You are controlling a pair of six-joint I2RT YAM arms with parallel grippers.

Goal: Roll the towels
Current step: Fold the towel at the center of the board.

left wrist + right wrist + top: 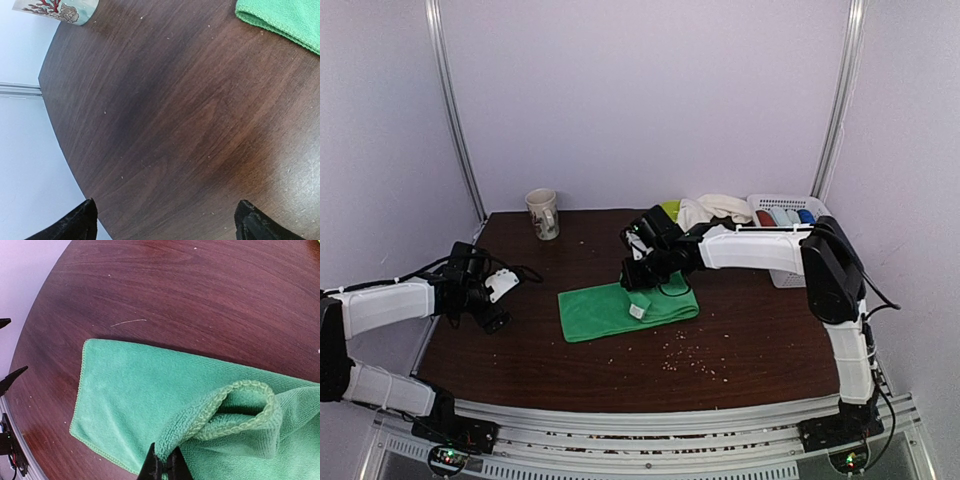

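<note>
1. Dark wood table point(520, 350), white booth walls, crumbs point(695, 355) scattered toward the front edge.
2. Green towel point(610, 312) lies folded flat at table centre.
3. Right gripper point(165, 466) is clamped tight on that towel's hem. We see the pinched edge lifted into a small open loop above the flat layer.
4. Left gripper point(165, 210) hovers over bare wood at table left, jaws spread wide with nothing between them, apart from the green towel.
5. Cream-white towel point(720, 208) sits bunched at back right, just beside the white basket point(760, 200) of towel rolls point(785, 216).
6. Mug point(543, 214) stands upright at back left, well apart from both towels.
</note>
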